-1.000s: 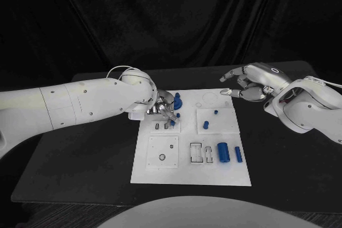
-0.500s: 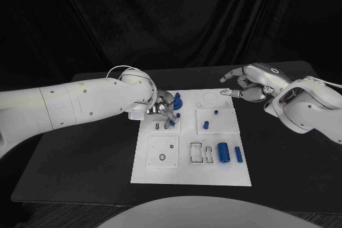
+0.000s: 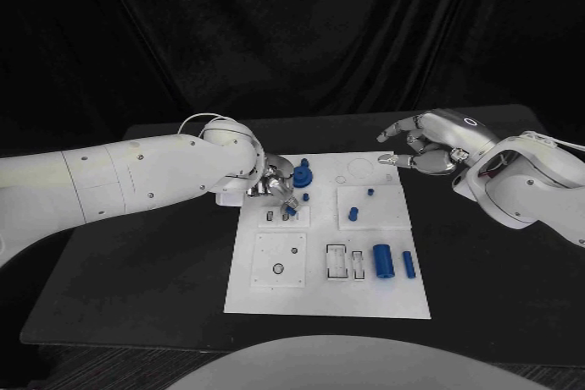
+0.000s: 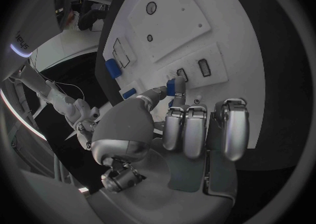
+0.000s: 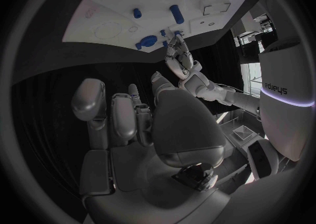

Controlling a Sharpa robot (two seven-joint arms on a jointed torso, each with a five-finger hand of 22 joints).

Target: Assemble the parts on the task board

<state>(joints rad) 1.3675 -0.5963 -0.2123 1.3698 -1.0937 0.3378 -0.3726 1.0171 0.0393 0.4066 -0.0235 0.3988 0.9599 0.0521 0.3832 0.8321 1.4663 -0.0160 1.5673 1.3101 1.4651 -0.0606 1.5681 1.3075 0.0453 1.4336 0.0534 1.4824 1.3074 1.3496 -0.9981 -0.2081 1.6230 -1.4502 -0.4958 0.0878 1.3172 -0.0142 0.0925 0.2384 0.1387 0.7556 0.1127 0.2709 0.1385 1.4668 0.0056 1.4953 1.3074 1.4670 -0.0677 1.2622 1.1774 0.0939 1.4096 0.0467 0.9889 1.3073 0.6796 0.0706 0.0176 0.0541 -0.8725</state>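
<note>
While the left robot hand [image 3: 278, 187] is working over the far left part of the task board [image 3: 327, 301], it is pinching a small blue part [image 4: 171, 87] between thumb and a fingertip, with the other fingers lying curled alongside; in the left wrist view the piece is right by a pair of small rectangular slots [image 4: 193, 70] in the white plate. Whether the part is already touching the board cannot be told. The right robot hand [image 3: 427, 146] is hovering beyond the board's far right corner, holding nothing, its fingers loosely bent and apart. Other blue parts are lying on the board: a larger piece [image 3: 303, 177] just beside the left hand, two short pegs [image 3: 352, 212] near the middle, and two longer cylinders [image 3: 384, 260] toward the near right. The step in hand appears to be seating the pinched piece in one of the slots. Doing it well probably means squaring the part to the slot before pressing, lowering it straight, and keeping the curled fingers from brushing the neighbouring blue piece.
</note>
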